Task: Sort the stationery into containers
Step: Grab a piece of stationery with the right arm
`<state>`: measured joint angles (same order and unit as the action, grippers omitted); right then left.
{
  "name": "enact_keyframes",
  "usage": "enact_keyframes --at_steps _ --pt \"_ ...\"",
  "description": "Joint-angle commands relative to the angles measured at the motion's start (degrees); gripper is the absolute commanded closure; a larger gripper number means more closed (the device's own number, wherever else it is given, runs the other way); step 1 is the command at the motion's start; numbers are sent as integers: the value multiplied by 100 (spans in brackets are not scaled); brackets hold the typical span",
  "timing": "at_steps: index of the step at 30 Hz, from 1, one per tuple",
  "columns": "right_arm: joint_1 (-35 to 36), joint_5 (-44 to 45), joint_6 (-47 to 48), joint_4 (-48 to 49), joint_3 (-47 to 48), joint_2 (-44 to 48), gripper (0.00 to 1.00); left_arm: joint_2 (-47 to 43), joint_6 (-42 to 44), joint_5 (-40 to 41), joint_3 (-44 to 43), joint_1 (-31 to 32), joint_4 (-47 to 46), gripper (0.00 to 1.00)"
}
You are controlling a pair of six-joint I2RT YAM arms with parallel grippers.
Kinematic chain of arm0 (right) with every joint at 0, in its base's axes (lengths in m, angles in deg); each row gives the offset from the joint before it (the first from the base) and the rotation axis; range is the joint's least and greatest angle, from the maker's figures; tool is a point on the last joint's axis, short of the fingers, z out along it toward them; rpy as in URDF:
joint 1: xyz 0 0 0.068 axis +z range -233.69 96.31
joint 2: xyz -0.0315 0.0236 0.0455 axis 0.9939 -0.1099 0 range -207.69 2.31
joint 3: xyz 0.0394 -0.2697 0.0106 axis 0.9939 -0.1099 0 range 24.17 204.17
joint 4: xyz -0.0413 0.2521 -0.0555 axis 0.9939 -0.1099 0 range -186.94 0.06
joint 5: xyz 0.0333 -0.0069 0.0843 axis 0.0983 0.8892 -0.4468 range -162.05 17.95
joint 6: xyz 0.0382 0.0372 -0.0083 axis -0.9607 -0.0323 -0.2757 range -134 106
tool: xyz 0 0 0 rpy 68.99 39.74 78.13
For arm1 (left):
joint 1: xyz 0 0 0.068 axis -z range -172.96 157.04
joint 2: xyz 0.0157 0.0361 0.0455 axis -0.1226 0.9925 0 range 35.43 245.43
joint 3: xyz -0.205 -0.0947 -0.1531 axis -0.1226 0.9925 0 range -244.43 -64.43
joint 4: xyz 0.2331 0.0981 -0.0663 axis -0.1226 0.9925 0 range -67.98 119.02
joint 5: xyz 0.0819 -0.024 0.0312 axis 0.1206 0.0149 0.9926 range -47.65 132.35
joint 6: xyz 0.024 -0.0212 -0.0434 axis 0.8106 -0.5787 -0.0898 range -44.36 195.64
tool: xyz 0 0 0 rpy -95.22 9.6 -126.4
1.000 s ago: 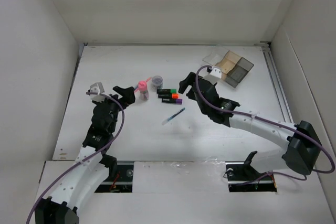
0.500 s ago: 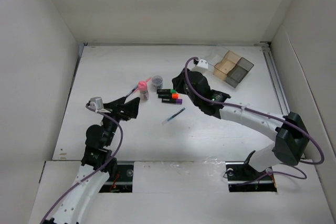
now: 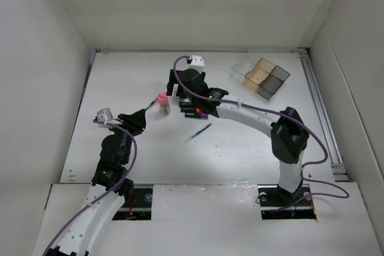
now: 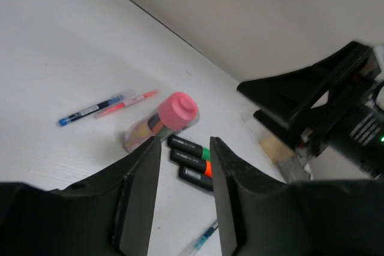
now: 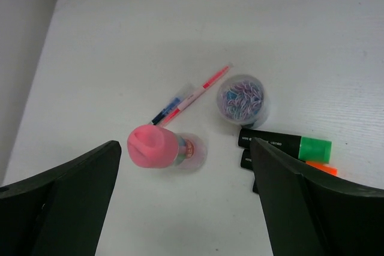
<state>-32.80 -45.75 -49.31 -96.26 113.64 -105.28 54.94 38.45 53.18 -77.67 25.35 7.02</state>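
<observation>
Sorting has barely begun, by my read: the tray [image 3: 243,70] sits well off at the far right, its compartments looking empty from above, and every item I can find lies loose on the table [image 3: 120,76]. Right gripper [image 5: 185,145] hangs over the cluster, jaws spread wide, nothing in them. Below it I see the pink-capped bottle [image 5: 157,146] standing upright, the grey jar [image 5: 242,98], the pink-red pen [image 5: 204,88] beside a blue pen [image 5: 168,110], and the markers [image 5: 285,146]. Left gripper [image 4: 184,143] points at the bottle, jaws narrowed to a slim gap, empty. A blue-white pen [image 3: 198,132] lies apart, nearer the arm bases. Everything is left to place.
</observation>
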Motion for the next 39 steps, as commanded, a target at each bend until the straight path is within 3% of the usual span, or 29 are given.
enact_keyframes --at_steps 1,4,6,11,19,23,31,34,39 --pt "236 6 367 -456 605 -402 5 -201 -560 1130 -303 15 462 64" --pt "237 -151 446 -457 957 -780 5 -281 -754 1404 -241 15 648 45" --pt "289 -274 446 -510 1212 -1017 5 -281 -755 1475 -241 15 718 41" --pt "290 -389 446 -676 1625 -1404 5 -281 -755 1422 -241 15 718 40" --pt "290 -512 499 -730 1907 -1792 13 -333 -755 1316 -188 15 718 40" --pt "290 -512 499 -669 1960 -1915 22 -281 -755 1264 -136 15 648 40" --pt "342 -407 446 -668 1960 -1836 64 -281 -702 1089 -136 15 586 40" --pt "342 -214 385 -546 1785 -1469 66 -281 -641 1026 -136 15 429 40" --pt "-122 138 385 -431 1679 -694 67 -158 -299 158 48 15 -133 40"
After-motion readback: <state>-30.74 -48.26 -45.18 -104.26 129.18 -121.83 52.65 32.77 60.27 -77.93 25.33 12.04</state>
